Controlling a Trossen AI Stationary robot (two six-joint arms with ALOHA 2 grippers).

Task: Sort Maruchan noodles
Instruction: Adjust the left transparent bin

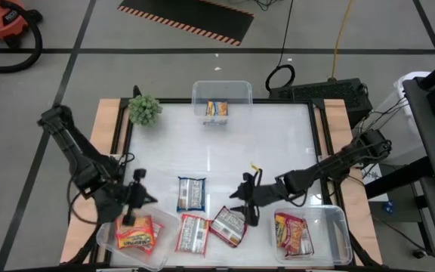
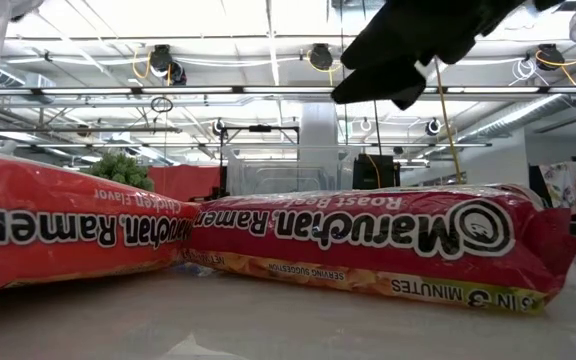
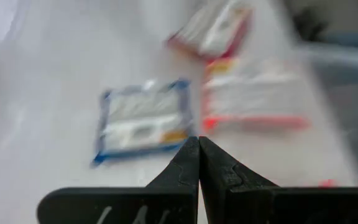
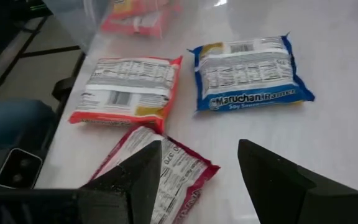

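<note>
Three noodle packets lie flat on the white table: a blue-and-white one (image 1: pixel 191 193) (image 4: pixel 250 71), a red-and-white one (image 1: pixel 193 234) (image 4: pixel 128 90) and a dark-red one (image 1: pixel 229 225) (image 4: pixel 166 180). More packets lie in the near-left tub (image 1: pixel 137 234), the near-right tub (image 1: pixel 293 233) and the far tub (image 1: pixel 217 110). My right gripper (image 1: pixel 245 198) (image 4: pixel 197 162) is open and hangs above the dark-red packet's far edge, clear of it. My left gripper (image 1: pixel 137 198) (image 3: pixel 199 149) is shut and empty, by the far rim of the near-left tub, left of the blue packet (image 3: pixel 143 121).
Clear tubs stand at the near-left (image 1: pixel 165 219), near-right (image 1: pixel 338 219) and far-middle (image 1: pixel 222 89) of the table. A green bushy plant (image 1: pixel 145 110) sits at the far-left corner. The low view shows two red packets (image 2: pixel 368 240) close up, with a gripper (image 2: pixel 398 60) high above them.
</note>
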